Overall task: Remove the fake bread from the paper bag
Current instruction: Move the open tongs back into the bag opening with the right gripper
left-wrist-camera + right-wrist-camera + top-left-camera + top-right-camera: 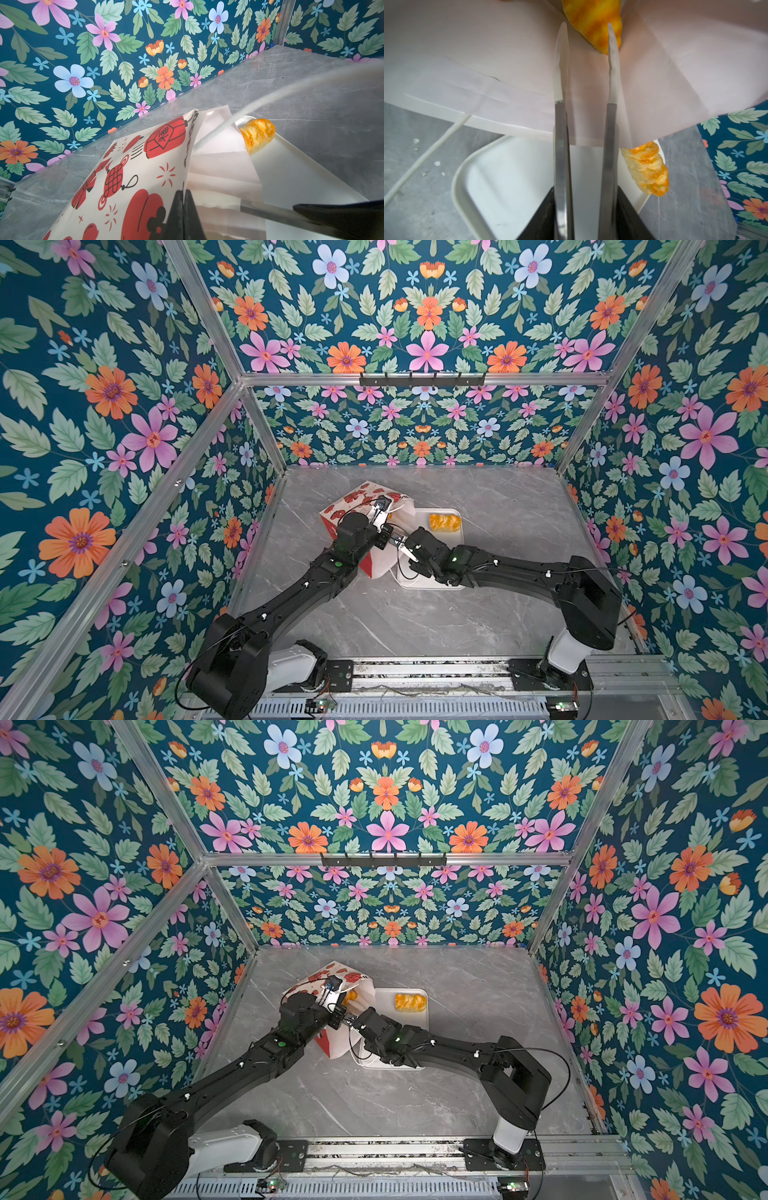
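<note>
Right wrist view: a shiny striped bread [591, 20], yellow and orange, sits inside the paper bag [477, 62], which is plain white on the inside. Its pointed end aims out at the right end effector [587, 25]. The two fingers there stand a little apart, and that point shows between them. I cannot tell if they squeeze it. On the outside the bag is white and red with red lantern pictures. In both top views its open mouth faces the white tray [451, 539] just beside it and hangs over the tray's edge. The left end effector [182, 199] has its fingers pressed together, pinching the rim of the bag's printed side. A second piece, a lumpy bread [444, 521] [410, 1001] in golden orange, lies out of the bag on the far end of the tray. Its long side runs from left to right across the tray. Bag and tray rest on the grey tabletop [498, 497], and a thin white cord [425, 153] lies there too.
</note>
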